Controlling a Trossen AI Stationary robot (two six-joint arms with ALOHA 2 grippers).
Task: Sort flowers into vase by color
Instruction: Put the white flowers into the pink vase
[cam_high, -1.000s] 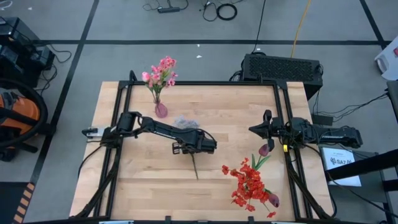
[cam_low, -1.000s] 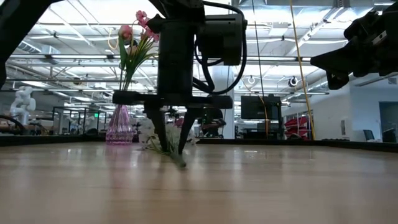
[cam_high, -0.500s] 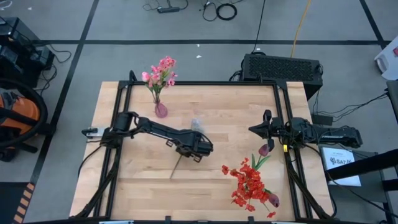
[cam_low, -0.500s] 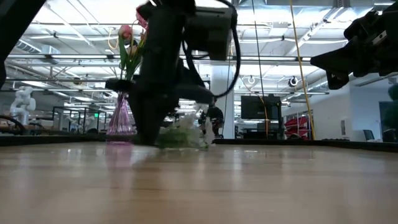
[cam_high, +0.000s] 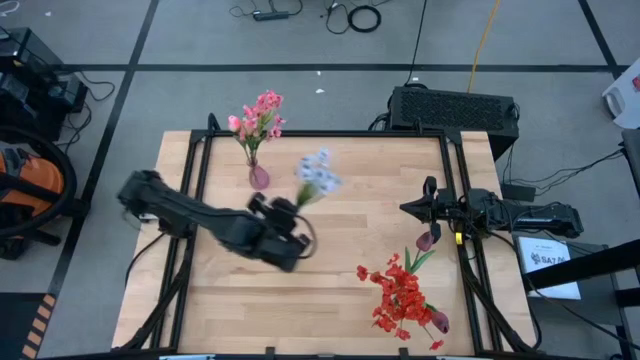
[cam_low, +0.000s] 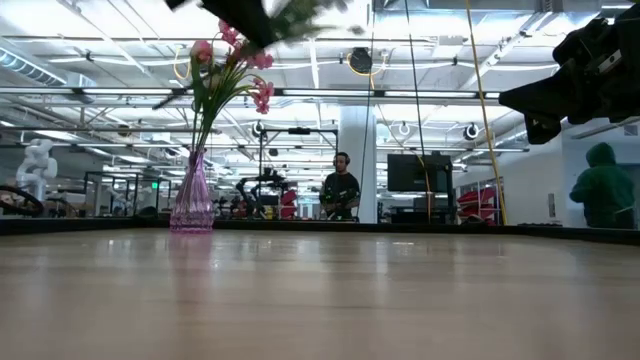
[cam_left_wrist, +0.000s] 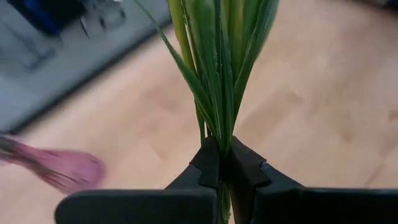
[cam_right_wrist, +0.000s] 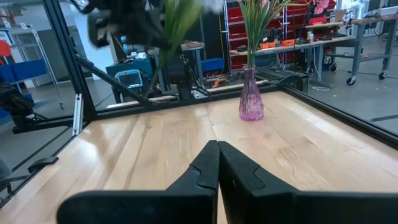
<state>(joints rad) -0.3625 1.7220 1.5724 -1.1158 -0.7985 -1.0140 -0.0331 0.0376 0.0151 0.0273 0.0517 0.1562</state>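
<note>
One pale blue-white bunch (cam_high: 317, 178) clamped by its stems in the left gripper (cam_high: 283, 212) jaws, heads pointing far-right, vase (cam_high: 259, 177) just far-left of them; right gripper (cam_high: 415, 208) jaws together at the tabletop (cam_high: 350, 290) right edge.

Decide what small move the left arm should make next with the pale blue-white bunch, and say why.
Probably hold it clear of the vase. The left gripper has its jaws shut on the pale blue-white bunch, lifted off the table, while the vase holds only pink flowers, so the bunch does not match that colour.

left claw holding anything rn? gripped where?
Yes. The left claw is shut on the pale blue-white bunch, pinching its green stems low down, blooms raised off the table. The right claw is shut and empty.
</note>
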